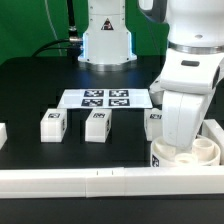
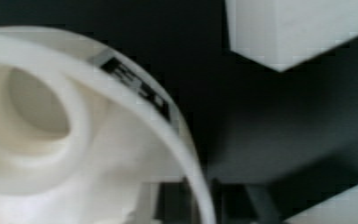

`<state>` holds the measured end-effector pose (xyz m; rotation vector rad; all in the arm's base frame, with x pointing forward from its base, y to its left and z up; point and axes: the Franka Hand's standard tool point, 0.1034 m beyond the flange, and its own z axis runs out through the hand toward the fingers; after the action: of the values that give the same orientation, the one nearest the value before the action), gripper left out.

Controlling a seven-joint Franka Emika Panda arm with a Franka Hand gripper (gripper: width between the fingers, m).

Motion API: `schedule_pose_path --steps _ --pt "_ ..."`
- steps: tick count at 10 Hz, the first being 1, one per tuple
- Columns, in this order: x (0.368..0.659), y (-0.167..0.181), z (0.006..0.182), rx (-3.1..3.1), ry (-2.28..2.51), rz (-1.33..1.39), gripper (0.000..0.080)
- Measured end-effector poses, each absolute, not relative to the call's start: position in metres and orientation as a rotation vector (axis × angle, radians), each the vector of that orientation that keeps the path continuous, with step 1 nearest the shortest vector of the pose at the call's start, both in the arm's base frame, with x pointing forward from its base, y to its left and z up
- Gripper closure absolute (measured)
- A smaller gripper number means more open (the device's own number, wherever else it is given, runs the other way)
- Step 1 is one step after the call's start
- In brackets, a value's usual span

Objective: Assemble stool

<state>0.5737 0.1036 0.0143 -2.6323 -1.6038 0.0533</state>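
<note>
Plainly the arm (image 1: pixel 190 75) hangs low over the near right corner of the worktop (image 1: pixel 30 90). Its pincer (image 1: pixel 172 146) is down at the seat disc (image 1: pixel 192 156), which lies flat in the corner made by the near border rail (image 1: pixel 80 180) and the rail on the right. The three leg blocks (image 1: pixel 97 124) stand in a row further left, just on the near side of the marker board (image 1: pixel 105 98).

The step in hand looks to be opening the pincer and leaving the disc in the corner. To do that well:
- The fingers should open without shoving the ring's wall.
- They should come up clear of the wall and its lip.
- They should open gently, so the disc does not skid against the rails.
- Any lift should go straight up, since the rails leave little room sideways.

The pincer is nearly shut; whether it is starting to open I cannot tell. In the exterior view the arm's own bulk hides the fingertips. It also covers half of the rightmost leg block. The wrist view is blurred and shows little beyond the disc's rim (image 2: pixel 179 145) and a tag (image 2: pixel 137 85) on it, sweeping close past the lens. A white slab (image 2: pixel 309 30) in that view is cut off at the edge; I cannot say whether it is rail or block.
</note>
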Motion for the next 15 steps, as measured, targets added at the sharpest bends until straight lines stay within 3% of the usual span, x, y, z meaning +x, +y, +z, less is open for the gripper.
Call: schedule_pose_path --steps 1,2,3,4,5,6,9,12,15 --pt "0.574 0.104 0.014 -2.632 -1.604 0.053 0.0656" --pt "0.574 0.103 0.014 -2.633 -1.603 0.053 0.0509" --pt "0.574 0.104 0.016 -2.635 -1.601 0.051 0.0509" --pt "0.577 0.105 0.023 -2.647 -1.594 0.035 0.0265" --pt "0.581 0.106 0.032 -2.656 -1.593 0.018 0.0265" --pt "0.582 0.103 0.038 -2.656 -1.593 0.027 0.0171" --pt "0.583 0.076 0.059 -2.637 -1.634 0.036 0.0151" --pt "0.557 0.026 0.059 -2.612 -1.655 0.059 0.0151" --pt "0.553 0.023 0.058 -2.631 -1.634 0.044 0.0151"
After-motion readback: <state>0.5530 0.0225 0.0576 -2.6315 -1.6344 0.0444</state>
